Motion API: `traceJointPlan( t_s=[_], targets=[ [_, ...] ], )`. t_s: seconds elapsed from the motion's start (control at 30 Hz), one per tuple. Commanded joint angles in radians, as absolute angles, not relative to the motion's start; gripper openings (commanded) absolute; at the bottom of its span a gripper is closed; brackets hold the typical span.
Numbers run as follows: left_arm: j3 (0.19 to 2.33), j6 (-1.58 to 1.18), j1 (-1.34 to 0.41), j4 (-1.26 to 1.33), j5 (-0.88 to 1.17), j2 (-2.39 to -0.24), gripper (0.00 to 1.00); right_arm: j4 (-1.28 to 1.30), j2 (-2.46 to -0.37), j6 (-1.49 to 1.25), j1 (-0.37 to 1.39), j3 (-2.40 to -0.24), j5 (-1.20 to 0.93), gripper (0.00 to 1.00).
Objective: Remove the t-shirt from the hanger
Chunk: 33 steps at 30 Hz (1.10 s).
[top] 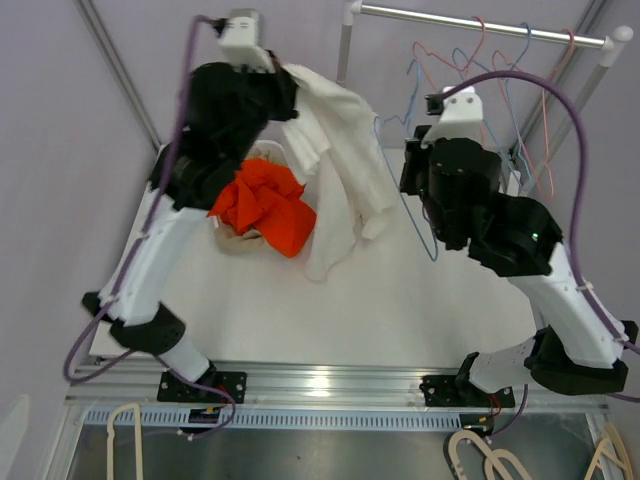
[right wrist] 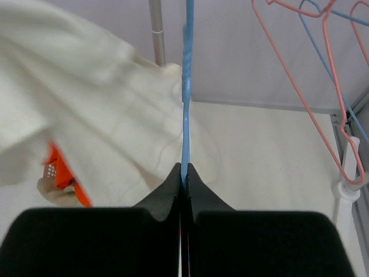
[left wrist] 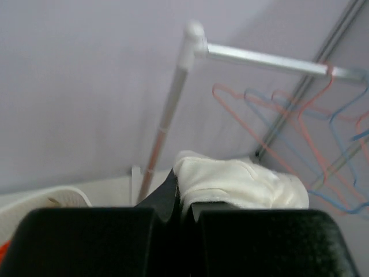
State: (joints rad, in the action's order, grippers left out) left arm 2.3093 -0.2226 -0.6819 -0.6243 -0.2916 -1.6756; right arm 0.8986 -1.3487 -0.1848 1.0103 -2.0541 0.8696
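Left fingers (left wrist: 167, 193) are clamped on a bunched fold of the white t-shirt (top: 340, 150), and right fingers (right wrist: 171, 187) are pinched tight on the wire of a blue hanger (right wrist: 186, 104). Below the clothes rack (top: 480, 25) spreads the white surface (top: 400, 310), the largest thing in sight. The t-shirt hangs from the left fingers, high and to the left of the rack's post, its lower end drooping onto the surface. The hanger wire runs along the shirt's rack-side edge, but whether any of it lies inside the cloth cannot be told. An orange cloth (top: 270, 205) lies crumpled farther left of the rack. Thin red and blue spare hangers (top: 520, 70) hang from the rack's rail.
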Motion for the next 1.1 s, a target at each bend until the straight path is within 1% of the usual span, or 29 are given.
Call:
traceJointPlan(
  t_s=[0.0, 0.17, 0.23, 0.27, 0.33, 0.4, 0.47, 0.6, 0.77, 0.87, 1.07],
  targets=[
    [2.184, -0.109, -0.626, -0.257, -0.377, -1.453, 0.01, 0.7, -1.373, -0.045, 0.989, -2.109, 0.92, 0.0],
    [2.232, -0.063, -0.508, -0.126, -0.384, -1.439, 0.01, 0.56, -1.425, 0.026, 0.907, -2.12, 0.907, 0.0],
    [2.313, -0.083, -0.439, -0.158, -0.327, -1.505, 0.01, 0.516, -1.442, 0.055, 0.879, -2.126, 0.888, 0.0],
    [2.412, -0.11, -0.408, -0.194, -0.29, -1.543, 0.01, 0.511, -1.46, 0.06, 0.846, -2.137, 0.879, 0.0],
    [2.546, -0.179, -0.346, -0.27, -0.206, -1.648, 0.01, 0.505, -1.486, 0.064, 0.81, -2.18, 0.838, 0.0],
    [2.545, -0.202, -0.324, -0.255, -0.169, -1.684, 0.01, 0.502, -1.523, 0.064, 0.759, -2.224, 0.801, 0.0],
    [2.499, -0.201, -0.311, -0.198, -0.15, -1.709, 0.01, 0.505, -1.566, 0.061, 0.717, -2.256, 0.772, 0.0],
    [2.494, -0.227, -0.287, -0.143, -0.129, -1.753, 0.01, 0.511, -1.641, 0.06, 0.666, -2.336, 0.717, 0.0],
    [2.497, -0.238, -0.265, -0.025, -0.104, -1.787, 0.01, 0.486, -1.701, 0.034, 0.606, -2.347, 0.658, 0.0],
    [2.542, -0.23, -0.25, -0.006, -0.106, -1.812, 0.01, 0.476, -1.732, 0.009, 0.558, -2.35, 0.623, 0.0],
    [2.527, -0.184, -0.236, 0.074, -0.118, -1.796, 0.01, 0.407, -1.792, 0.005, 0.476, -2.341, 0.568, 0.0]
  ],
)
